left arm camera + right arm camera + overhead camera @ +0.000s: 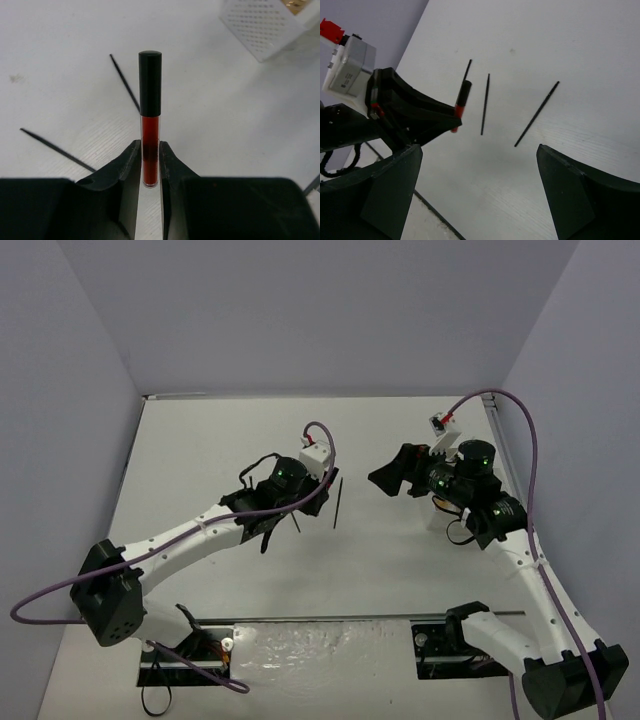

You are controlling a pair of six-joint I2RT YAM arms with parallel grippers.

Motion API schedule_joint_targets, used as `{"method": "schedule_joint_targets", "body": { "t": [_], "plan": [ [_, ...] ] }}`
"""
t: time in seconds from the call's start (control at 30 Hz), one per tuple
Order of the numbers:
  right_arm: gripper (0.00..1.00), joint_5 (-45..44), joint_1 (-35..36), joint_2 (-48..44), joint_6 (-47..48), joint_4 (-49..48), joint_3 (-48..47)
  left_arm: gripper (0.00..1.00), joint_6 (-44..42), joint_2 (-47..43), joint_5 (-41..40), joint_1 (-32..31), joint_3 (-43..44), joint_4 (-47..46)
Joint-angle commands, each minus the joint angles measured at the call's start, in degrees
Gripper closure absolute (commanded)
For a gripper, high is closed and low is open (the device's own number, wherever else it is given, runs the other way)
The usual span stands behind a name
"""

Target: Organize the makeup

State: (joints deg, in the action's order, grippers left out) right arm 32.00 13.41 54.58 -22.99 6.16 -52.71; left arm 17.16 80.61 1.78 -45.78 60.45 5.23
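Left wrist view: the left gripper (149, 146) is pinching a red tube (150, 115) with a black cap by its bottom end, and the rest stands up crosswise to the fingers. Left of the jaws, a thin black stick (55, 148) lies flat on the table (60, 50). A second black stick (125, 82) runs off behind the tube, and a white perforated tray (260, 25) sits further out to the right. Over on the right wrist cam, the right gripper (477, 150) has its fingers spread wide, with a short dark stick (485, 102) and a longer dark stick (536, 114) on the table ahead of it.
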Motion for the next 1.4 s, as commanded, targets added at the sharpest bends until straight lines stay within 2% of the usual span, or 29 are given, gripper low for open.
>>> {"method": "schedule_joint_targets", "body": {
  "t": [0.0, 0.27, 0.77, 0.97, 1.1, 1.17, 1.3, 1.37],
  "plan": [
    [0.06, 3.91, 5.06, 1.67, -3.57, -6.94, -3.85, 1.00, -6.61, -4.10, 2.93, -3.27, 2.05, -9.67],
    [0.12, 1.97, 7.70, 2.60, -6.30, -10.99, -2.88, 1.00, -7.63, -8.60, 7.27, -6.35, 1.78, -12.08],
    [0.34, 0.33, 13.03, 5.80, -8.55, -13.62, -2.15, 1.00, -9.94, -9.24, 8.77, -7.74, 4.12, -11.75],
    [0.51, -0.17, 13.49, 6.35, -8.46, -13.35, -1.18, 1.00, -11.82, -9.15, 8.35, -7.74, 5.58, -9.67],
    [0.69, 0.34, 13.57, 6.76, -8.30, -13.02, -1.26, 1.00, -12.41, -9.24, 8.77, -7.74, 5.65, -9.10],
    [0.72, 0.76, 13.57, 7.26, -8.22, -13.02, -1.26, 1.00, -12.66, -9.24, 9.02, -7.74, 5.56, -9.02],
    [0.84, 0.59, 13.72, 7.19, -7.91, -13.00, -1.26, 1.00, -12.85, -8.78, 9.67, -7.74, 5.62, -8.66],
    [0.93, -0.04, 13.66, 6.57, -7.67, -13.01, -1.26, 0.94, -12.66, -8.54, 8.98, -7.74, 5.64, -8.13]
  ]
}}
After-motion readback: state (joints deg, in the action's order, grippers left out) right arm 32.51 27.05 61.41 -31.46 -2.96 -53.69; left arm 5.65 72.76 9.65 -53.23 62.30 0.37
